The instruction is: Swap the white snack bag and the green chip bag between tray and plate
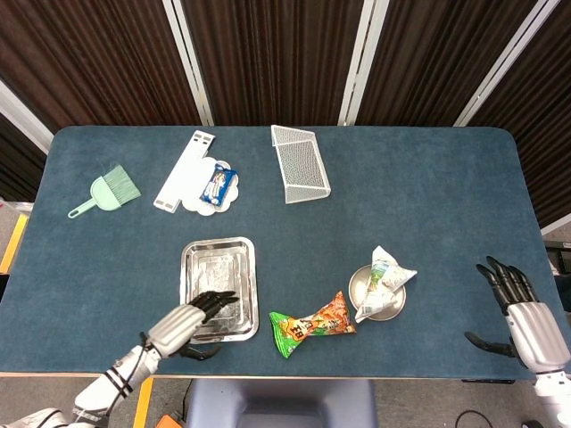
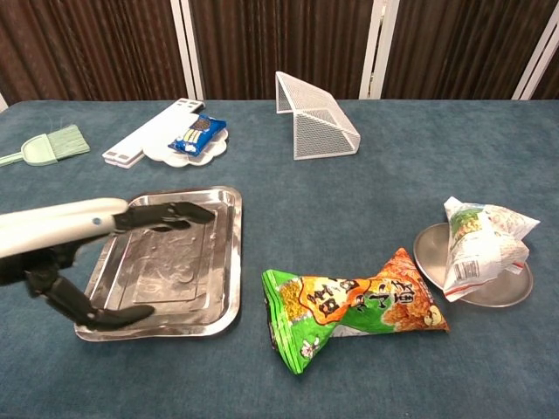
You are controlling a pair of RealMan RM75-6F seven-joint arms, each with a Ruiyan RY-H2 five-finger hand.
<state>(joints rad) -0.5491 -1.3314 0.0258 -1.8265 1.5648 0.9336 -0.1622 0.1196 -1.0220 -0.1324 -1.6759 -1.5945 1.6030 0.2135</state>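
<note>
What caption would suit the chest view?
Left hand open over the empty tray; white snack bag on the plate, green chip bag on the table.

From my remote seat I count one tray (image 1: 219, 290), one plate (image 1: 375, 294), one white snack bag (image 1: 382, 279), one green chip bag (image 1: 312, 325), one blue packet (image 1: 217, 185) (on a scalloped dish (image 1: 218, 189)), one wire basket (image 1: 301, 162), one brush (image 1: 107, 191).

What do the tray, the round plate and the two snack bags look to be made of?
Tray: polished metal, likely stainless steel, given its mirror-like glare and pressed rim. Plate: the same silvery metal look, smoother. Green chip bag: glossy printed film, creased and shiny. White snack bag: crinkled plastic film, semi-glossy; whether it is foil-lined cannot be told.
</note>
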